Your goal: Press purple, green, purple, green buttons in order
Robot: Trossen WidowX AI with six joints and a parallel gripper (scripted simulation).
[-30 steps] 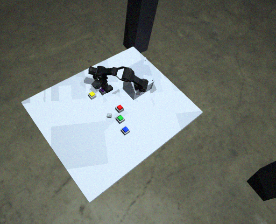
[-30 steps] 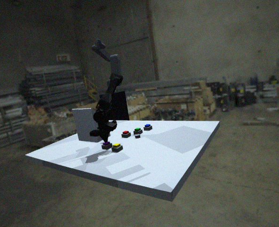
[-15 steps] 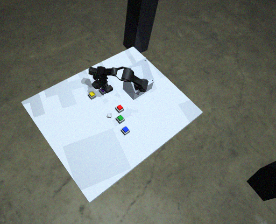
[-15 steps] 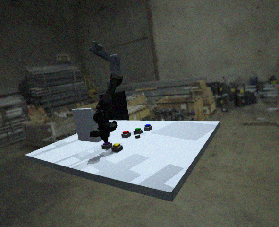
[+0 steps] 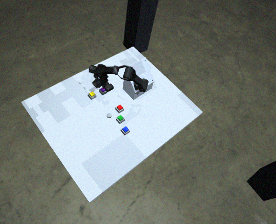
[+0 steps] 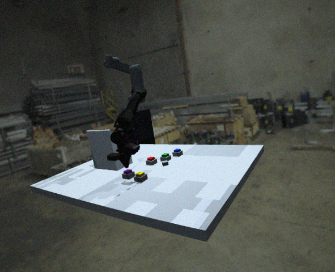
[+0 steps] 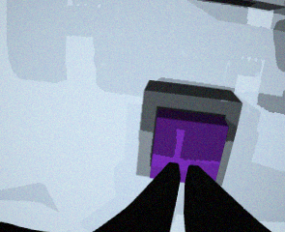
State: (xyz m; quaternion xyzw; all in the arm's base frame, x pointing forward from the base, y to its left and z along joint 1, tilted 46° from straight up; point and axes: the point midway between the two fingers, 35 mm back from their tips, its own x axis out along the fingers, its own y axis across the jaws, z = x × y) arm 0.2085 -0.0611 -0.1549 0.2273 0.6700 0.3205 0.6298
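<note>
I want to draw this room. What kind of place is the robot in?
Probably a warehouse. Behind the white table there are blurry metal shelf racks, stacked boxes and crates, a bare concrete wall and a stained concrete floor.

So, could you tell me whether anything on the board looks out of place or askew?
Nothing stands out. The five buttons sit upright in their housings, and the small grey block rests apart from the green button. The shut pincer points down at the purple button, as the task requires.

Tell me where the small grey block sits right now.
In the top view, the small grey block lies on the white board, just left of the green button and below-left of the red button.
</note>
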